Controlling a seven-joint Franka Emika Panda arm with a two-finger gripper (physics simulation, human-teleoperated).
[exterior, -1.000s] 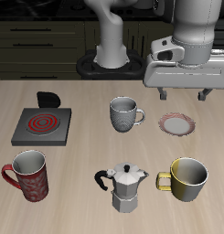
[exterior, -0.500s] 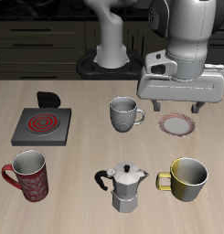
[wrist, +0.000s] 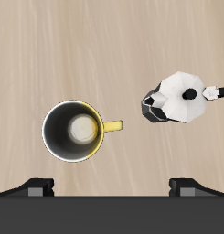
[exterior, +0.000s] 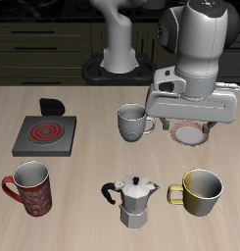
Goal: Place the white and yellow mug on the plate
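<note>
Red patterned mug (exterior: pixel 29 188): at the counter's (exterior: pixel 92 106) front edge, far across from the gripper; out of the way.
Burner (exterior: pixel 45 133): square, red spiral, well apart from the gripper; no part in this job.
Grey patterned mug (exterior: pixel 134 123): just beside the gripper's body, nearest neighbour. Risk: a sideways swing during descent could clip it.
Moka pot (exterior: pixel 136 201): below and forward of the gripper, close to the target mug's handle side. Risk: a finger coming down wide could knock it over.
White and yellow mug (exterior: pixel 200 192): upright on the counter near the front edge, forward of and below the gripper; the wrist view looks straight down into it (wrist: pixel 76 131), handle towards the moka pot.
Gripper (exterior: pixel 191 120): in the air, holding nothing, fingers spread wide as the wrist view shows.
Plate (exterior: pixel 193 133): directly under the gripper, only partly hidden by it.
Main hazard: a poorly centred rim grasp could tip or spin the mug.
</note>
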